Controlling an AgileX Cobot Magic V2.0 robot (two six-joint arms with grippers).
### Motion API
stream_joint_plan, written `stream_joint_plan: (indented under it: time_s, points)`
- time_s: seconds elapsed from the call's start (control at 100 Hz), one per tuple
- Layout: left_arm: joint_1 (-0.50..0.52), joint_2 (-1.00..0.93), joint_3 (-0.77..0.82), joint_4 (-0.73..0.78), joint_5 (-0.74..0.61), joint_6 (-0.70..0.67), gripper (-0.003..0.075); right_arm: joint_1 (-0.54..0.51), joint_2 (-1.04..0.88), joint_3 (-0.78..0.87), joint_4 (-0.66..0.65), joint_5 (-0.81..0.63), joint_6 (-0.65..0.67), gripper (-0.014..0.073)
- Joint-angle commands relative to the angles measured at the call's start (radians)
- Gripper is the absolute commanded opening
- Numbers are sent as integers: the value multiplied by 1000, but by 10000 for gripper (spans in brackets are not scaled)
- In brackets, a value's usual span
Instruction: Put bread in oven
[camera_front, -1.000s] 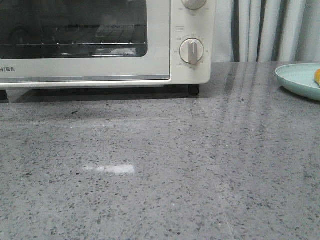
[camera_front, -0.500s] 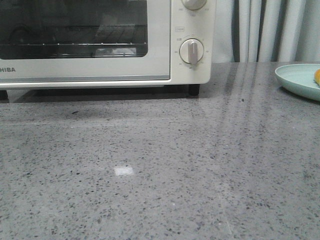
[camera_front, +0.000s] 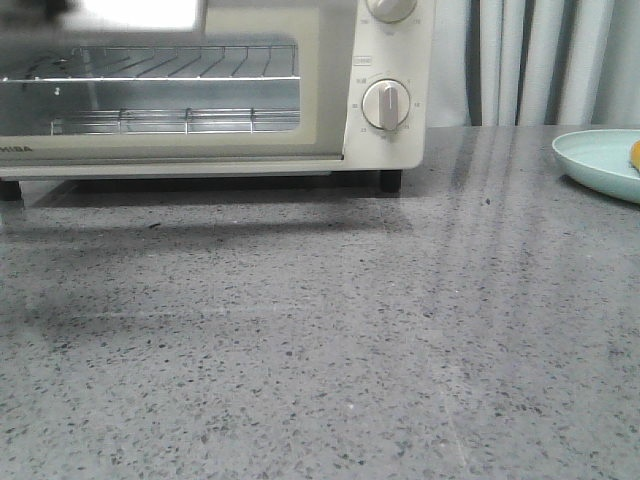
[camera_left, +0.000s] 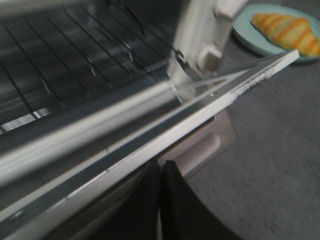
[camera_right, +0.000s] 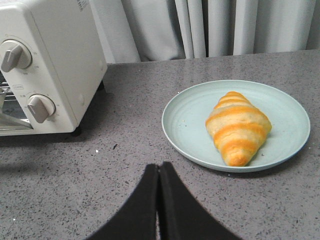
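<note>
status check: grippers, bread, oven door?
Both grippers, left and right, shut and empty. Bread on the plate, untouched. Oven door partly down; nothing blocking.

Oven, plate and bread on the counter

The oven (camera_front: 215, 85) stands on the counter (camera_front: 320, 330) before the curtain (camera_front: 530, 60). Right of the oven, well apart, the plate (camera_right: 190, 137) lies on the counter; the bread (camera_right: 237, 127) lies on that plate.
</note>
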Motion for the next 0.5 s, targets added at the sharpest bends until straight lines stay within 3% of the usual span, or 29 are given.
stream_joint_plan:
  time_s: [0.0,0.25,0.49]
  points:
    - [-1,12,67,32,29,-2,-22,2,17,-34,1,-92,-10,-61]
    - [-1,12,194,32,7,-2,-22,2,18,-34,1,-149,-10,-61]
    - [-1,-5,181,7,30,-2,-22,2,56,-75,29,-118,-10,-60]
